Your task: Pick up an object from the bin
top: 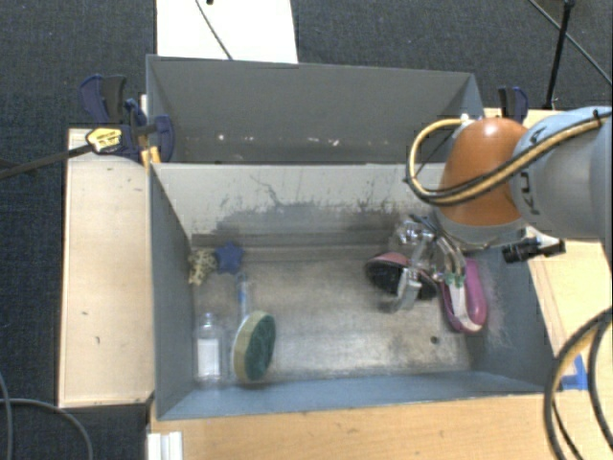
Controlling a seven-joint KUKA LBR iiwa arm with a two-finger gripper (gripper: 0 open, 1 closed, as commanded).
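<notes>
Dark carpet lies beyond the grey metal bin. At the front of the bin, in the corner on the view's left, a small clear bottle stands next to a round flat pad that is green on its face and tan at its edge. The pad leans on its side. Any writing on the bottle is too small to read.

At the front on the view's right lies a long purple and white thing, close to the bin's side wall. Just beside it, a bit farther back, the pincer hangs low over the bin floor. I cannot tell if the pincer is spread or pressed together.

A black and pink thing lies right by the pincer, on the view's left of it. So the pincer sits between these two things.

Farther back on the left, a small blue thing and a spotted yellow thing rest near the back wall. The arm's orange cover is above the pincer.
</notes>
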